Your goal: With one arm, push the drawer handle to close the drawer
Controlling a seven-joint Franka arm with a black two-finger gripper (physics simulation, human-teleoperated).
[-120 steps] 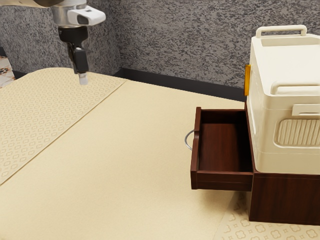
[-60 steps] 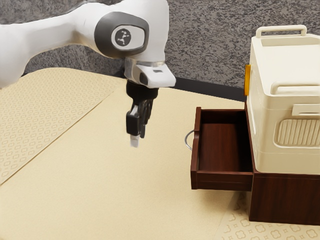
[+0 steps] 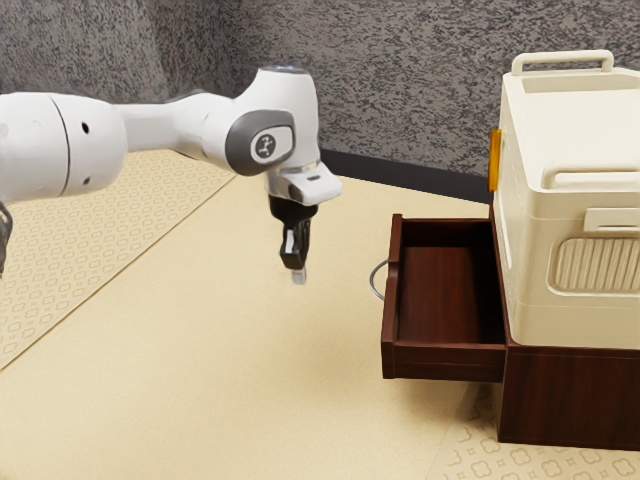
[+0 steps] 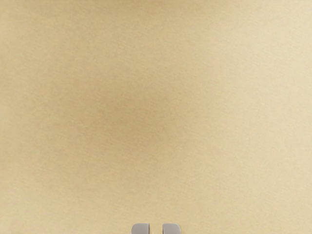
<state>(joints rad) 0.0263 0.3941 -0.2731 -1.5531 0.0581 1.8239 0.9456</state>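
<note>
Tool (image 3: 299, 278) is empty, slightly open: wrist view has the two fingertips (image 4: 140, 228) apart, narrow gap between them, nothing gripped. Fingers point down, roughly upright, above the bench (image 3: 250, 380); can't read the clearance. Arm (image 3: 160, 125) comes in from the exterior view's left, with the tool hanging below its wrist. Drawer (image 3: 445, 361) is open, sticking out of the dark wood cabinet (image 3: 570, 400) toward the exterior view's left, i.e. toward the arm. Inside of the drawer is reddish brown, bare floor where visible. Handle (image 3: 375, 280) is a thin curved metal loop on the drawer's outer face, on the side facing the tool. Tool and handle are apart, clear stretch of bench surface between them, no contact with the drawer either. Cream box (image 3: 560, 120) sits on top of the cabinet, raised bar grips on its top, ribbed panel on one side. Orange piece (image 3: 494, 160) at the box's edge on the exterior view's left; can't tell what it is. Bench surface is pale yellow with patterned areas at two corners. Behind it: mottled grey wall (image 3: 420, 80) with a dark strip (image 3: 420, 180) along the bottom. Wrist view otherwise: plain pale bench surface with soft shadow on it.
</note>
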